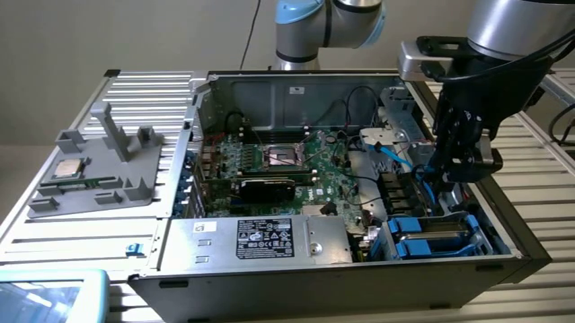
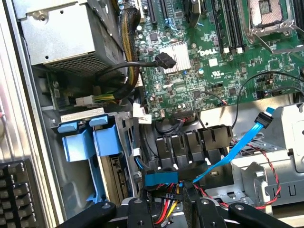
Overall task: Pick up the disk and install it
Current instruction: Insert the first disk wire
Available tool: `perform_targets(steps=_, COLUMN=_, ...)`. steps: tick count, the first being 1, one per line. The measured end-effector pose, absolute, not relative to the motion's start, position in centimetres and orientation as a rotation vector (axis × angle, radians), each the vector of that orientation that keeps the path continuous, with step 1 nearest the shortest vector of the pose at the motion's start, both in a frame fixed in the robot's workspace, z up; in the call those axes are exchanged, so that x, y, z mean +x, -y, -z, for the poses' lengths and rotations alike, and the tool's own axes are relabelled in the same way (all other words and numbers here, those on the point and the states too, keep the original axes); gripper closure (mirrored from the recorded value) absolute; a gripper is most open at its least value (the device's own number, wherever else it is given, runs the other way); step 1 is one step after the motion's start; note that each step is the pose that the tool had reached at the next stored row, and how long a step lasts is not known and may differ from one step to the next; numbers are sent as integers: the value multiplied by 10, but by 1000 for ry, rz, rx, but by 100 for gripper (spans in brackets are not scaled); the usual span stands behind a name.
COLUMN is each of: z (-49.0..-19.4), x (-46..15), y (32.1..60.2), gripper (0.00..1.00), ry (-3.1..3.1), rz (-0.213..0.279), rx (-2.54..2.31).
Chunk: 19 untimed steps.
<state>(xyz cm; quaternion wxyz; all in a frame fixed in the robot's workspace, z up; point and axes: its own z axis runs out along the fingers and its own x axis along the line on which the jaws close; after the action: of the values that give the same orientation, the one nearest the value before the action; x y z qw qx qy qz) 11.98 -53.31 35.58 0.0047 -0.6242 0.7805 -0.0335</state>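
**Claw** (image 1: 456, 176) (image 2: 164, 199): hangs low inside the computer case (image 1: 359, 279), by its side wall at the exterior view's right. It is partly closed, but it cannot be told whether it has hold of anything.

**Blue plug** (image 2: 161, 178): sits right at the claw's tip. Whether it is held cannot be told.

**Blue cable** (image 1: 395, 158) (image 2: 232, 152): a flat ribbon that runs from the plug up across the case's inside.

**Wires** (image 2: 167, 213): a red and yellow bundle directly under the claw, close to the plug.

**Disk** (image 1: 437, 233) (image 2: 90, 145): lies in its blue frame at the case's near corner on the exterior view's right, just beside the claw and apart from it. It appears to be seated in its slot.

**Circuit board** (image 1: 297, 168) (image 2: 199, 61): a green board that covers the case floor towards the middle.

**Power box** (image 1: 260, 239) (image 2: 66, 33): a silver box with a label, against the case's near wall.

**Grey tray** (image 1: 90, 175): rests on the table (image 1: 530, 222) beyond the case's side wall at the exterior view's left and carries a chip (image 1: 70, 168).

**Step in hand (judgement):** the placing of the disk looks done, and the work now concerns the cabling beside it.

**Requirement (judgement):** the space is narrow and crowded with leads. Any move here calls for a fine, straight path, square alignment of the plug, and no snagging of the wires.
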Motion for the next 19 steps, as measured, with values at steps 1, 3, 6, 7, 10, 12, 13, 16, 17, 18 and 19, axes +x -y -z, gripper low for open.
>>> perform_targets(steps=1, z=-356, x=119, y=533, gripper=64, ry=-2445, rz=109, rx=-1952)
perform_targets(steps=3, z=-356, x=119, y=533, gripper=64, ry=-2446, rz=114, rx=-1948)
perform_targets(steps=6, z=-356, x=116, y=534, gripper=64, ry=-2447, rz=116, rx=-1944)
perform_targets(steps=7, z=-355, x=115, y=535, gripper=64, ry=-2448, rz=116, rx=-1944)
perform_targets(steps=10, z=-355, x=113, y=536, gripper=64, ry=-2450, rz=120, rx=-1944)
perform_targets(steps=12, z=-354, x=111, y=537, gripper=64, ry=-2451, rz=121, rx=-1942)
perform_targets(steps=13, z=-354, x=111, y=538, gripper=64, ry=-2451, rz=123, rx=-1941)
perform_targets(steps=16, z=-351, x=110, y=538, gripper=64, ry=-2457, rz=131, rx=-1939)
perform_targets(steps=17, z=-350, x=110, y=538, gripper=64, ry=-2460, rz=135, rx=-1938)
perform_targets(steps=18, z=-350, x=110, y=538, gripper=64, ry=-2462, rz=140, rx=-1938)
perform_targets(steps=19, z=-349, x=110, y=538, gripper=64, ry=-2465, rz=148, rx=-1940)
